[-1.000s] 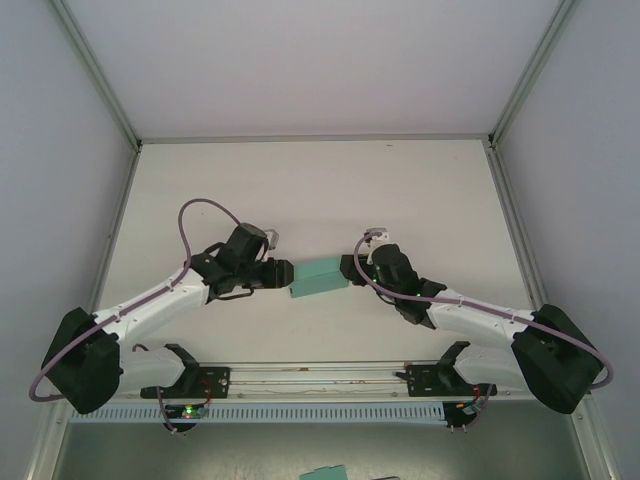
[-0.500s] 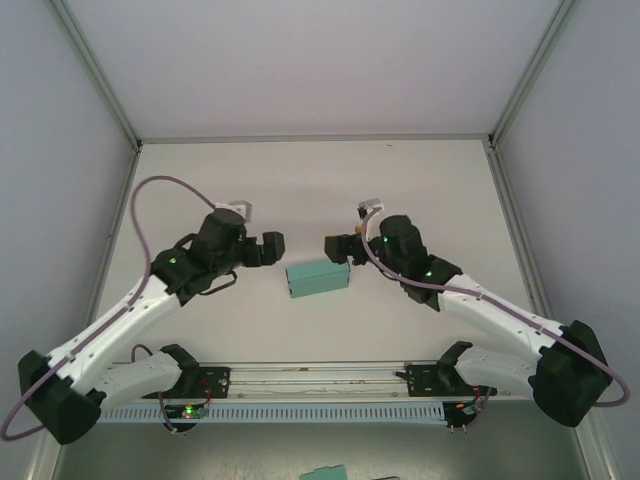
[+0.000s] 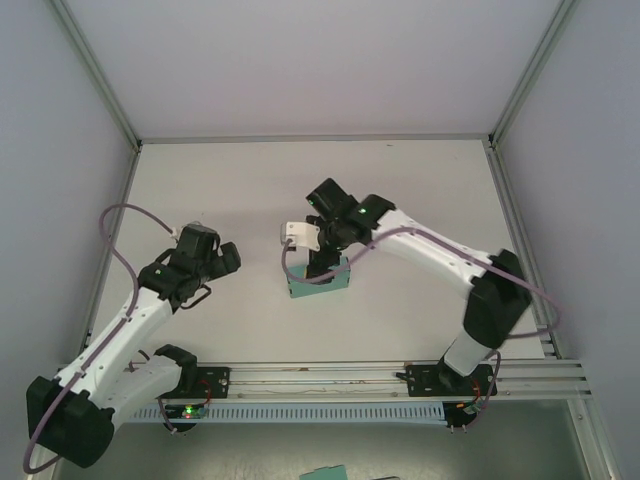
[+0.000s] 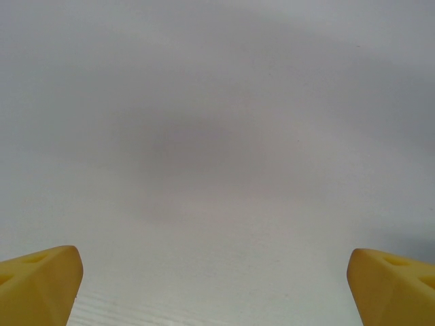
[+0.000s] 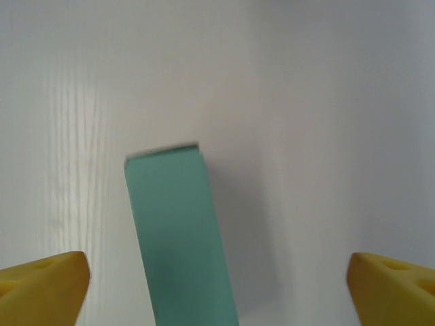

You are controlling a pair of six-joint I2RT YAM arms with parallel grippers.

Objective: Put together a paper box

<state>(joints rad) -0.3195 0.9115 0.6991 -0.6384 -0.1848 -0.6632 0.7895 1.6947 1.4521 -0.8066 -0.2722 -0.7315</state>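
The paper box (image 3: 305, 288) is a small closed teal-green box lying on the white table, free of both grippers. My right gripper (image 3: 325, 262) hangs right over it, pointing down and hiding part of its top. In the right wrist view the box (image 5: 180, 231) lies lengthwise between the wide-open yellow fingertips (image 5: 44, 282), a little left of the middle of the right gripper (image 5: 217, 288), and touches neither pad. My left gripper (image 3: 226, 258) stands off to the box's left. In its wrist view the left gripper (image 4: 217, 285) is open over bare table.
An aluminium rail (image 3: 330, 375) runs along the near edge between the arm bases. A teal scrap (image 3: 322, 472) lies below it, off the table. Grey enclosure walls and frame posts (image 3: 95, 75) bound the table on three sides.
Both grippers have opened and let go of the box, which now rests on the table. The left arm has drawn back to the left. The right arm has swung over above the box.
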